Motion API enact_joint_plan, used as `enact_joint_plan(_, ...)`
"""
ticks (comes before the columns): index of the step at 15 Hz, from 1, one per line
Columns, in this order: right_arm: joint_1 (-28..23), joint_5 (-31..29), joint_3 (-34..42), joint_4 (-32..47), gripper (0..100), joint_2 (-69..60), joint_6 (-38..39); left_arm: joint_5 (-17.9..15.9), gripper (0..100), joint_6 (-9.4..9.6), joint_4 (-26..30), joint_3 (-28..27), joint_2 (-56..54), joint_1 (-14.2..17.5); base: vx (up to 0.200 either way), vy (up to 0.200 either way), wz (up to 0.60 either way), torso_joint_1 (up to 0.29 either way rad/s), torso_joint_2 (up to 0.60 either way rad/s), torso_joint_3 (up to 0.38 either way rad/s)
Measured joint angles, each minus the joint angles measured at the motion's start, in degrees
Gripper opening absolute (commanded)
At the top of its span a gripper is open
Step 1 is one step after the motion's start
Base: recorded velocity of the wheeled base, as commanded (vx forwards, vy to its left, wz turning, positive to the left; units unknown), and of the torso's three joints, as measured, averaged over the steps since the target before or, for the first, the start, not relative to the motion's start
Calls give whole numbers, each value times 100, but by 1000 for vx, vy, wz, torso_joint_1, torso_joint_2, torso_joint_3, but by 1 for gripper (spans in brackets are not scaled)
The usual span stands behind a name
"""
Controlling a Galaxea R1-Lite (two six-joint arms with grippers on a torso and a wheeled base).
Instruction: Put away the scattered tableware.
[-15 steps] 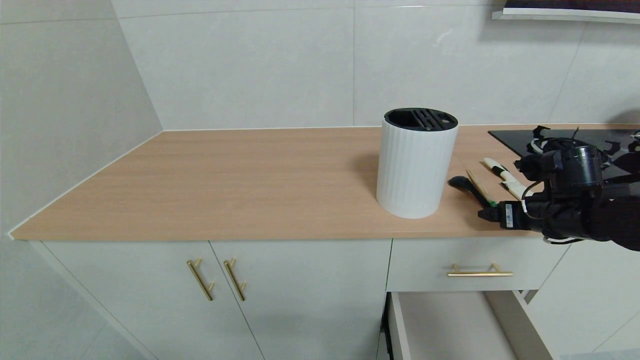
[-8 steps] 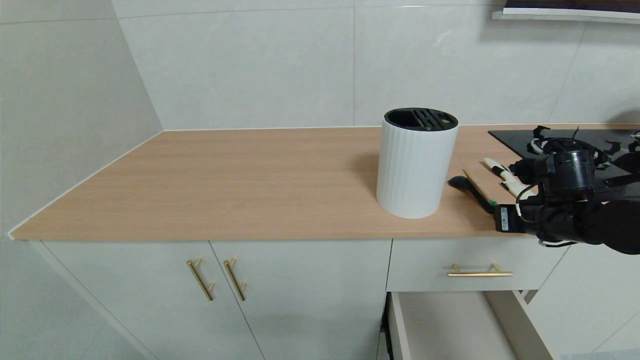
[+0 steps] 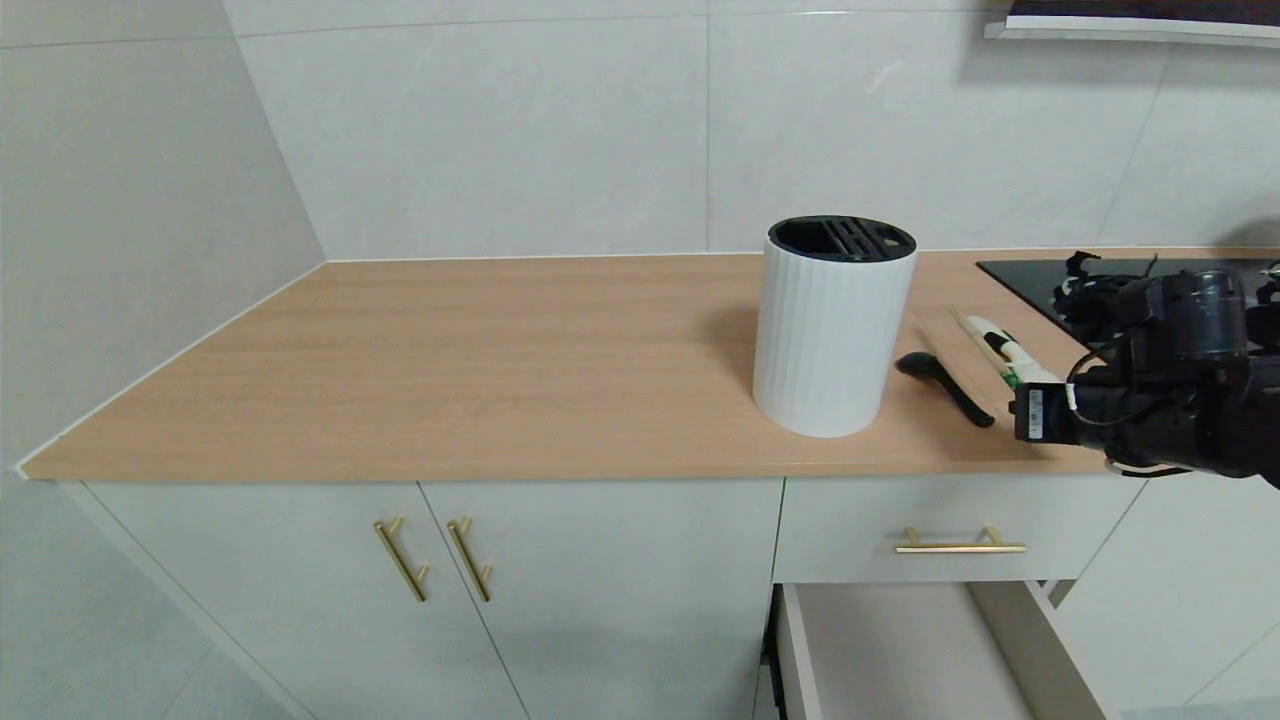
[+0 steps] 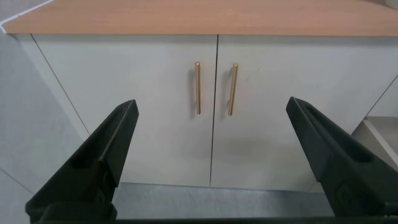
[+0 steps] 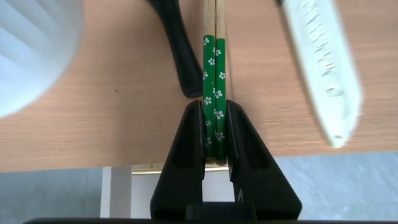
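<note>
My right gripper (image 3: 1020,398) hangs at the counter's front right edge, shut on a pair of wooden chopsticks (image 3: 982,345) by their green flowered ends. The right wrist view shows the chopsticks (image 5: 215,68) clamped between the fingers of that gripper (image 5: 215,134). A black spoon (image 3: 945,386) lies on the counter between the chopsticks and the white ribbed utensil holder (image 3: 833,340). A white-handled knife (image 3: 1012,352) lies just right of the chopsticks. The spoon (image 5: 174,43), knife (image 5: 320,62) and holder (image 5: 31,43) surround the chopsticks. My left gripper (image 4: 211,107) is open, low in front of the cabinet doors.
A black hob (image 3: 1035,280) sits at the counter's back right. Below the counter edge a drawer (image 3: 900,650) stands pulled open under a shut drawer with a gold handle (image 3: 960,546). Two cabinet doors carry gold handles (image 4: 198,87). The counter (image 3: 450,370) left of the holder is bare.
My right gripper has closed on the chopsticks and lifted them a little off the counter. The holder and spoon have stayed put.
</note>
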Motion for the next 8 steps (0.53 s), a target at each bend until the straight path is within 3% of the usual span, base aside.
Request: enact_joint_plan(8,83,134,289,811,0,-1484,0,0,100,0,0,0,0,0,0,0,0,0,0,0)
